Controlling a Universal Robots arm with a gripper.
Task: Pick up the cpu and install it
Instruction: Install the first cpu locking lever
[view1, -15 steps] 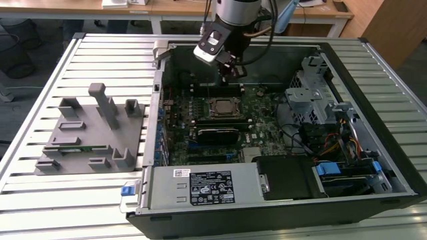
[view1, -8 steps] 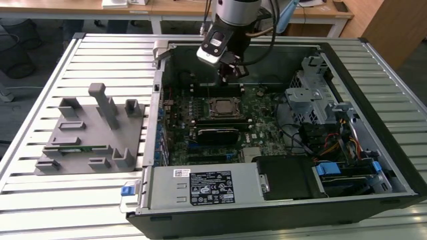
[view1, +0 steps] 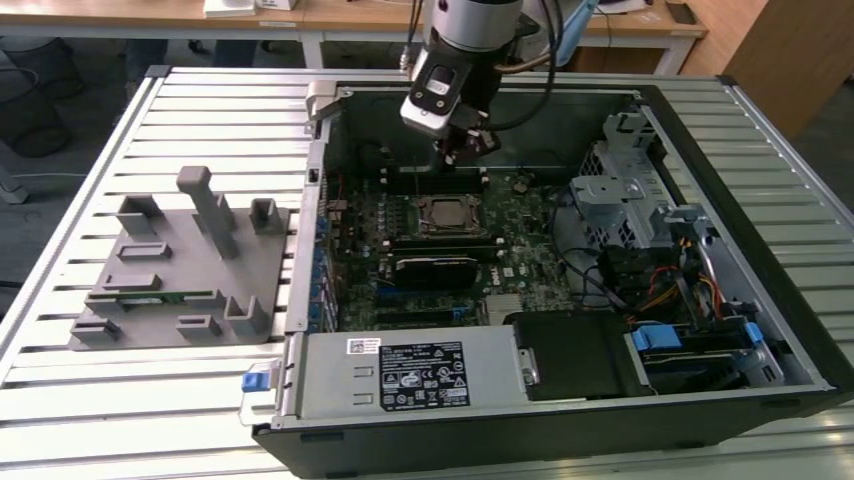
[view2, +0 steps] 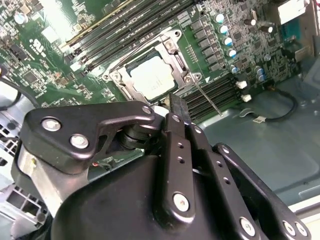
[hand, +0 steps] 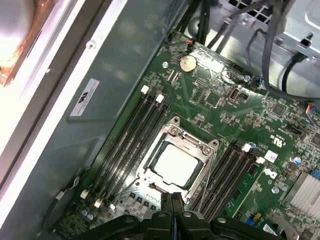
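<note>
One chip: we see the cpu (hand: 173, 166) lying flat inside the socket frame (hand: 176, 131) on the motherboard (view1: 527, 225), its silvery top showing in both wrist views (view2: 153, 77).
Arm: the gripper (view1: 461, 152) hangs over the open computer case (view1: 747, 300), above the memory slots (hand: 131, 135) and just beside the socket.
Pincer: in both wrist views we see its fingers (view2: 176, 125) pressed together with no gap, and nothing held between them.
Step in hand: we judge the chip already placed in its seat, with the frame around it looking unlatched and the thin lever (view2: 207, 100) standing free.
Next move: we reckon it calls for care that the chip sits square before any pressure goes on it.
Elsewhere: the grey fixture (view1: 180, 270) sits on the slatted table (view1: 80, 180), right beside the case, towards the exterior view's left.
</note>
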